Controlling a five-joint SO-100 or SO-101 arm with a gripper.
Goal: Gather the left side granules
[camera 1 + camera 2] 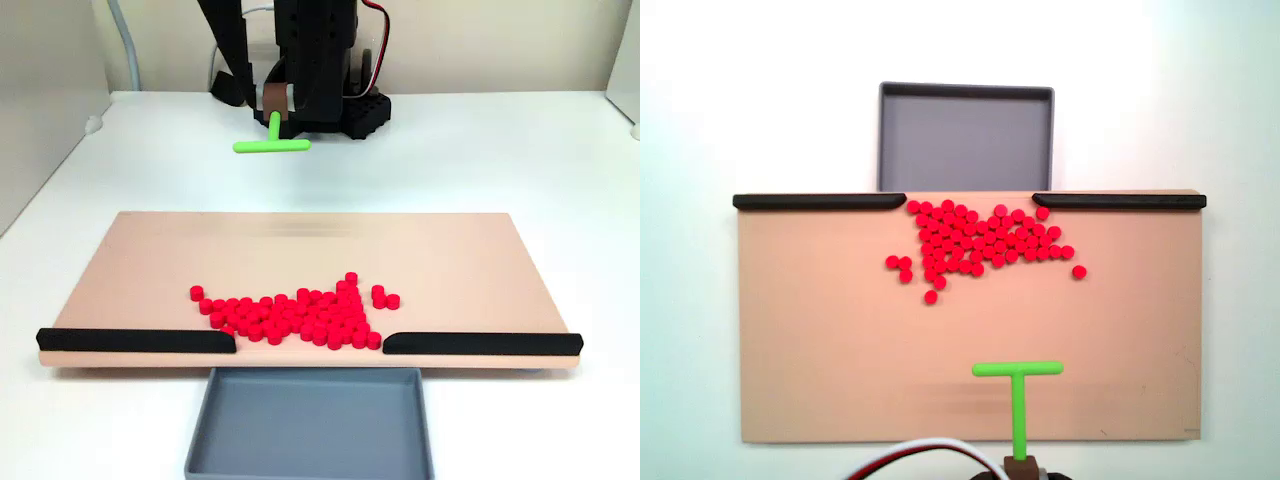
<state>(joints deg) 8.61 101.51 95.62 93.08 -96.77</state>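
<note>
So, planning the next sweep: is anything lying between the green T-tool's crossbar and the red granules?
No. In a fixed view, bare board separates the green T-tool from the granules; the nearest stray granule sits apart from the crossbar.

Bright red granules (980, 240); green T-tool (1018, 385); tan board (840, 340); grey tray (965, 140); black strips (820, 201).
</note>
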